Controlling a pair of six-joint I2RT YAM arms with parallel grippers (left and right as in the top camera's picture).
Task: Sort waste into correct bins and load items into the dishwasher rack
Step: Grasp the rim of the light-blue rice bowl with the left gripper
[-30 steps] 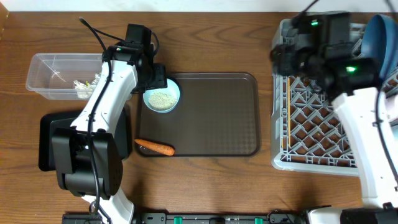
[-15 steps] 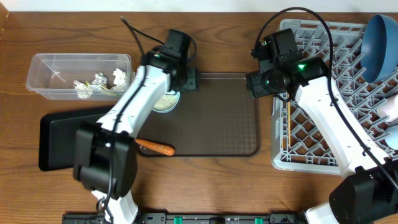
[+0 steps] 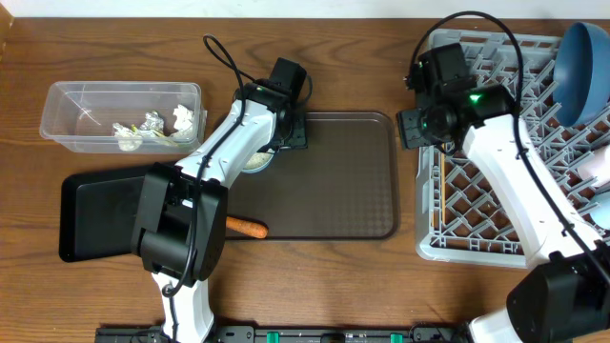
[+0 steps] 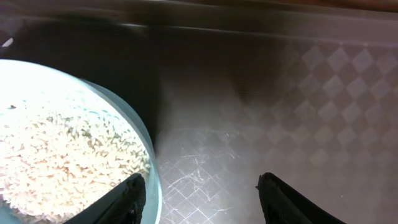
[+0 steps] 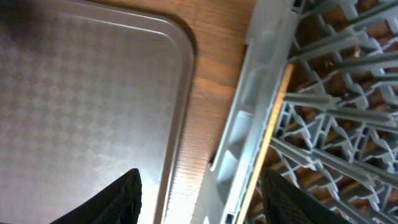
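Bowl: white with a pale blue rim (image 3: 255, 160), full of rice (image 4: 56, 155). It sits at the far left corner of the brown tray (image 3: 334, 191), partly under the left arm.
Carrot: the carrot (image 3: 250, 228) lies at the brown tray's near left edge, well apart from the bowl.
Clear tub: the tub (image 3: 67, 95) stands far left on the table (image 3: 334, 57), with crumpled scraps (image 3: 152, 126) inside.
Black tray: the black tray (image 3: 95, 214) lies near left, just beside the brown tray, partly under the left arm.
Left gripper: the left gripper (image 4: 202, 202) has its fingers spread and grasps nothing. It hovers low over the brown tray, with the bowl's rim just by one fingertip.
Rack: the grey rack (image 3: 496, 219) is on the right. A blue plate (image 3: 583, 57) stands upright in its far right corner, and a chopstick (image 5: 268, 134) lies inside along its left wall.
Right gripper: the right gripper (image 5: 199, 205) is released and empty. It is above the strip of table between the brown tray and the rack's left wall.
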